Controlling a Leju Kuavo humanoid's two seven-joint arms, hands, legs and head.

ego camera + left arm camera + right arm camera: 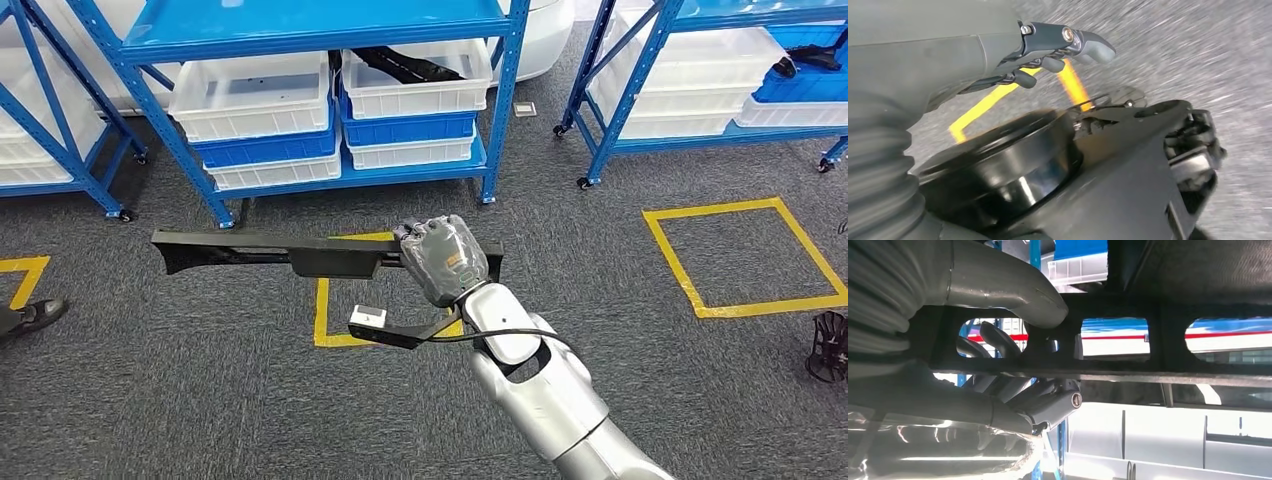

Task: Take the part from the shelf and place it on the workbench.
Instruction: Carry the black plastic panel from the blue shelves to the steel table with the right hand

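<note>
The right hand (pixel 443 258) was clenched around the long black part (pixel 260 255), gripping it near one end, so that nearly the whole length ran out from the hand toward the robot's left, roughly level and crosswise to the robot's front. In the right wrist view the thumb (pixel 1013 290) lay over one side of the part's slotted rail (pixel 1128 347) while the darker fingers (pixel 998 342) wrapped the other side, a full grasp rather than a pinch.

The part was held above the grey carpet, in front of the blue shelf (pixel 330 30), well clear of its white bins (pixel 255 95) and out over the yellow floor square (pixel 330 310). So it was already off the shelf; no workbench was in sight, and the carry still had to end there.

The part looked like a flat, rigid black moulding: narrow, with a stepped, thicker middle section and a tapering far end, its rail pierced by oblong openings. Held so far off centre, it would probably lever against the grip, and the free end would sweep wide in any turn.

The left hand (pixel 1048 55) hung low over the carpet, released, its fingers loosely apart and holding nothing.
</note>
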